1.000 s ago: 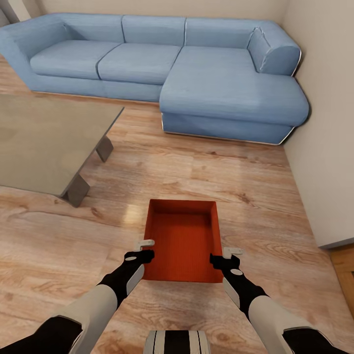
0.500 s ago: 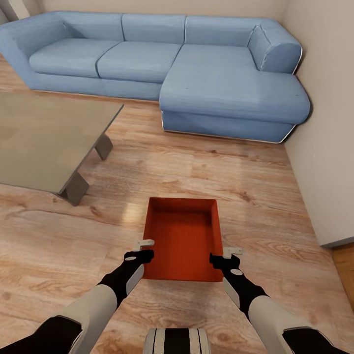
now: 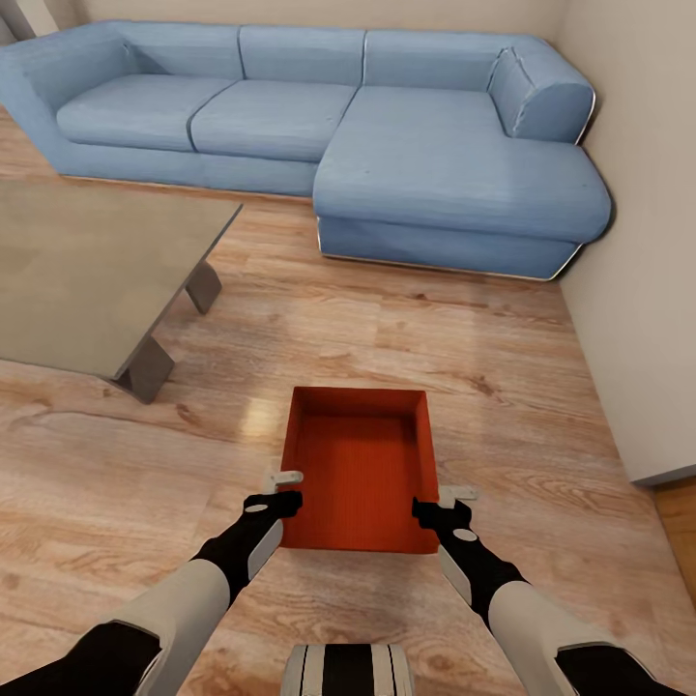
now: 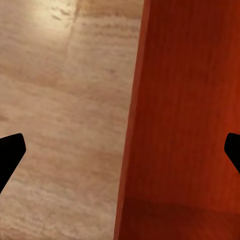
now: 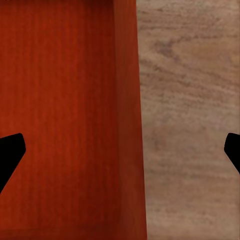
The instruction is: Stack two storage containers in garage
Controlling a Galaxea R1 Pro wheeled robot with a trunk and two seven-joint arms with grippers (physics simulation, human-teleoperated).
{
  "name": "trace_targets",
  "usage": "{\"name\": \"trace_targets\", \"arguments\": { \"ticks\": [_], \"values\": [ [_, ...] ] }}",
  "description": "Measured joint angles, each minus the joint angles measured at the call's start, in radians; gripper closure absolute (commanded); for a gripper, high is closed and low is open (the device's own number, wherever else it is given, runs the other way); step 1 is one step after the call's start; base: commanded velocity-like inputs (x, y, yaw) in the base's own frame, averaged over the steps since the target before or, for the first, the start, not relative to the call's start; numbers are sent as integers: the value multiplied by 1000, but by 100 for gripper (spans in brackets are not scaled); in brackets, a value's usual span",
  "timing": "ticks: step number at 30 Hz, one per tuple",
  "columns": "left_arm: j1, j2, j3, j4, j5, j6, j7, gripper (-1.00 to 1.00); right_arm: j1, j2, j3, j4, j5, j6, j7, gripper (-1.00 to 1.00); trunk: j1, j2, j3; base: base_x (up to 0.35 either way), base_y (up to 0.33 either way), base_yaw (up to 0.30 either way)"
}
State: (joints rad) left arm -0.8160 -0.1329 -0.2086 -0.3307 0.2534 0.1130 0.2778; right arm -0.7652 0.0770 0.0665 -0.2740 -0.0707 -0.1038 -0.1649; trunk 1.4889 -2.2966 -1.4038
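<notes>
Now 1 storage container [image 3: 360, 471] sits on the wood floor [image 3: 503, 348], near the sofa [image 3: 319, 135]. Left gripper [image 3: 281, 487] and right gripper [image 3: 443, 502] straddle its side walls, jaws spread wide.

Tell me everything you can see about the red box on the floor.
The red box is a plain red-orange rectangle, open on top and empty, with smooth straight walls. It sits upright on the light wood floor, in front of the blue sofa. The left claw and right claw stand open, one over each long wall; whether they touch it is unclear.
</notes>
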Motion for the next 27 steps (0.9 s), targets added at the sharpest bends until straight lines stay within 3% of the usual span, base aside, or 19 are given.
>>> {"name": "trace_targets", "arguments": {
  "ticks": [11, 12, 13, 27],
  "values": [
    [0, -1, -3, -1, -6, 0, 0, -100, 0, 0, 1, 0, 0, 1, -3, -100, 0, 0, 0, 0, 0, 0],
    [0, -1, -3, -1, -7, 0, 0, -100, 0, 0, 1, 0, 0, 1, -3, 100, 0, 0, 0, 0, 0, 0],
    [0, -1, -3, -1, -10, 0, 0, 100, 0, 0, 1, 0, 0, 1, -3, 100, 0, 0, 0, 0, 0, 0],
    [0, -1, -7, -8, 15, -1, -4, 100, 0, 1, 11, 0, 0, -2, 2, 100, 0, 0, 0, 0, 0, 0]
  ]
}}
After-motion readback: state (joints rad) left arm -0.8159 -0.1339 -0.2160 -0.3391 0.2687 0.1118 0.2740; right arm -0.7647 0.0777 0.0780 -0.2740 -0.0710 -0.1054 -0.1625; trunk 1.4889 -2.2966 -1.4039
